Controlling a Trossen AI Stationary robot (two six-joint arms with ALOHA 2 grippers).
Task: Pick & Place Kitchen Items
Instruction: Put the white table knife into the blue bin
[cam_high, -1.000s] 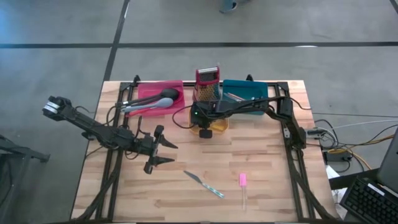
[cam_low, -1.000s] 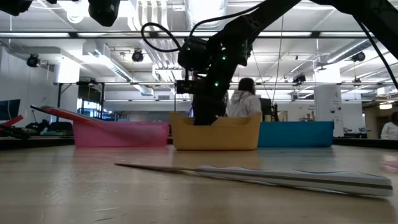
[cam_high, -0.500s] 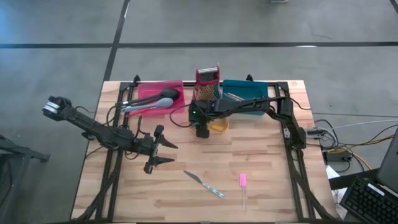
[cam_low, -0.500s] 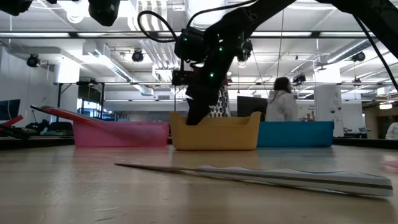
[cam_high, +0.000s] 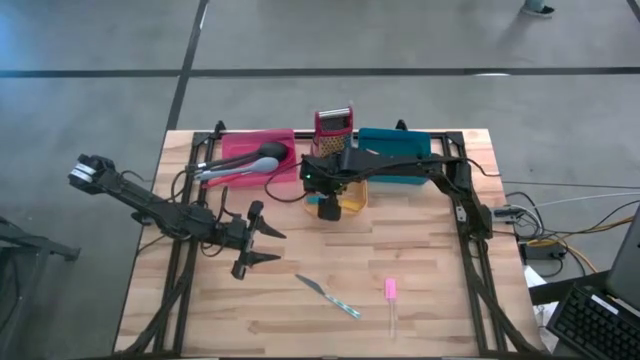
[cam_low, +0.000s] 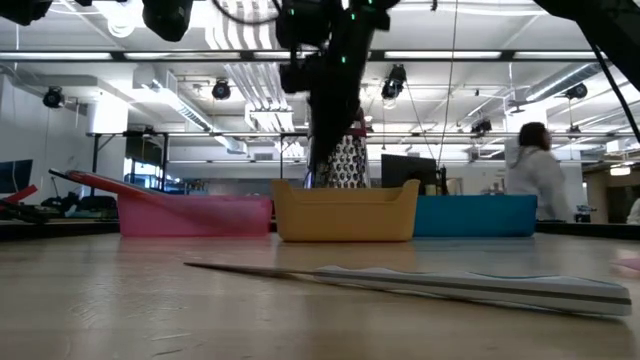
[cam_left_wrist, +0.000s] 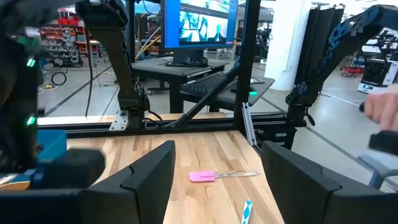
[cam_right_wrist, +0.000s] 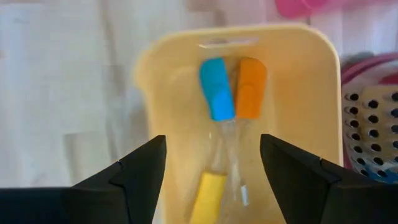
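Note:
My right gripper (cam_high: 328, 207) hangs open above the yellow tray (cam_high: 353, 200) and holds nothing. In the right wrist view a blue piece (cam_right_wrist: 216, 89), an orange piece (cam_right_wrist: 250, 87) and a yellow piece (cam_right_wrist: 208, 193) lie on the floor of the yellow tray (cam_right_wrist: 149, 68). A slim knife (cam_high: 328, 297) with a teal handle and a pink spatula (cam_high: 391, 293) lie flat on the table near its front edge. My left gripper (cam_high: 256, 241) waits open, left of the knife, with nothing between its fingers.
A pink tray (cam_high: 238, 146) at the back left holds long grey and black utensils (cam_high: 245, 163). The red box grater (cam_high: 334, 130) stands behind the yellow tray, and a teal tray (cam_high: 395, 148) lies to its right. A person (cam_low: 533, 170) passes in the room behind.
My right gripper has opened inside the yellow tray and then risen straight up, clear of the tray's rim, with nothing between its fingers. A person in the room behind has walked toward the right.

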